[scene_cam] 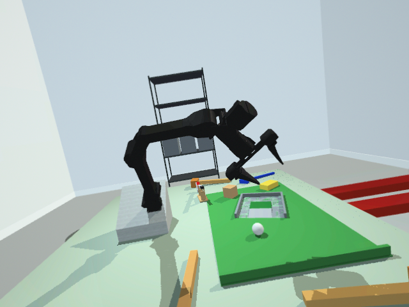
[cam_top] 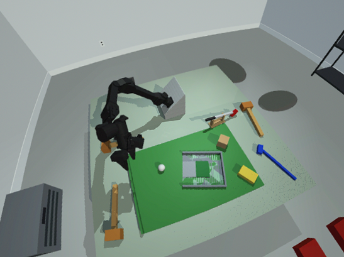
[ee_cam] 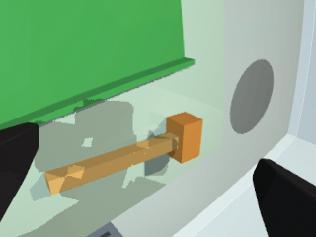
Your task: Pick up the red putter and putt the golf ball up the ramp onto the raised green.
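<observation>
Off the end of the putting mat (cam_top: pixel 162 206) (scene_cam: pixel 297 244) (ee_cam: pixel 99 39) that has the raised lip, the jaws (cam_top: pixel 130 164) (scene_cam: pixel 270 173) hang above the bench (cam_top: pixel 180 240) (scene_cam: pixel 131 264) (ee_cam: pixel 207 89), wide open with nothing between them. The red putter (cam_top: pixel 226 114) (scene_cam: pixel 198 183) is well apart from them, just outside the mat's long side facing the arm's base, towards the end away from the lip. It rests on a wooden stand (cam_top: pixel 217 122) (scene_cam: pixel 201 195), its shaft running roughly along that side: black grip towards the lip end, red head away. The grip is therefore the part nearer the jaws, and probably the one to take.

The wrist view faces an orange mallet (cam_top: pixel 114 206) (ee_cam: pixel 114 160) beyond the lip, so the next move likely calls for a swing back along the mat and a turn to straddle the shaft. The golf ball (cam_top: pixel 161 167) (scene_cam: pixel 257 229) sits on the mat between lip and ramp (cam_top: pixel 189 169) (scene_cam: pixel 260 213); coming in low could disturb it.
</observation>
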### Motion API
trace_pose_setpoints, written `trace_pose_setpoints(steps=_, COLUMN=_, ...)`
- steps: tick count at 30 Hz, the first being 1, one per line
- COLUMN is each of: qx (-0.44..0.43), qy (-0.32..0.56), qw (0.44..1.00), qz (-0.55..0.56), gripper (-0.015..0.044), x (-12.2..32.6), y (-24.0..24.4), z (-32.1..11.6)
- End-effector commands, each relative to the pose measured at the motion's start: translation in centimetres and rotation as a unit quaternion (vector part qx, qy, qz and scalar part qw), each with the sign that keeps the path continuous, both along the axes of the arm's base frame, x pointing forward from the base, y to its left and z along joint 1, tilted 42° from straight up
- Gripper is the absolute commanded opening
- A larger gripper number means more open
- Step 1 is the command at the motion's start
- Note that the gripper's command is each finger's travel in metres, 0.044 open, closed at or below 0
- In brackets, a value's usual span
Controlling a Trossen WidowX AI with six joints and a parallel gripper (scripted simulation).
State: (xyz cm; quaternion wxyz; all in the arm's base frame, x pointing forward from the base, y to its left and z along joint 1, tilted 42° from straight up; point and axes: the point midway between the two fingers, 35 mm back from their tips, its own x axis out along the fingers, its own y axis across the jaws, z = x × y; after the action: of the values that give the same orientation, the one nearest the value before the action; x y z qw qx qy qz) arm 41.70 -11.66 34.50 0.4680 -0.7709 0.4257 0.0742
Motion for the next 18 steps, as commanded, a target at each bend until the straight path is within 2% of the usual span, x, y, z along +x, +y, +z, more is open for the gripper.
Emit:
trace_pose_setpoints(steps=1, qx=0.045, qy=0.045, qw=0.998, qz=0.022, gripper=0.044, x=2.2, y=4.3, z=-5.6)
trace_pose_setpoints(steps=9, qx=0.103, qy=0.127, qw=0.986, qz=0.04, gripper=0.044, x=3.4, y=12.4, z=-15.0)
trace_pose_setpoints(steps=18, qx=0.129, qy=0.225, qw=0.965, qz=0.035, gripper=0.044, x=0.6, y=21.1, z=-25.2)
